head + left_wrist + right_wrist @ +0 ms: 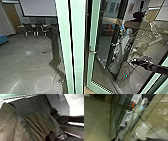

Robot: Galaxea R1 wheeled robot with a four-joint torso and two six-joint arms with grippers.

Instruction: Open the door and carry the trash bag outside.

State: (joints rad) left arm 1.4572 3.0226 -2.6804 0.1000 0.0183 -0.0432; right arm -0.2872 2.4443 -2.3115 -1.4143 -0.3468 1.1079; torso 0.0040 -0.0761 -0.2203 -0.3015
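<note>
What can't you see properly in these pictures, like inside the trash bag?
- Inside the trash bag: left wrist view, the bag itself hides it.
- Top of the pale board: head view, picture's edge.
- Rest of the blue thing: head view, left edge.
- Behind the green upright: head view, it blocks everything.

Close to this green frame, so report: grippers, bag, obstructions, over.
Right gripper up, head view's right; left hold unconfirmed. Trash bag bunched by left wrist. Green upright ahead, possibly in the way.
</note>
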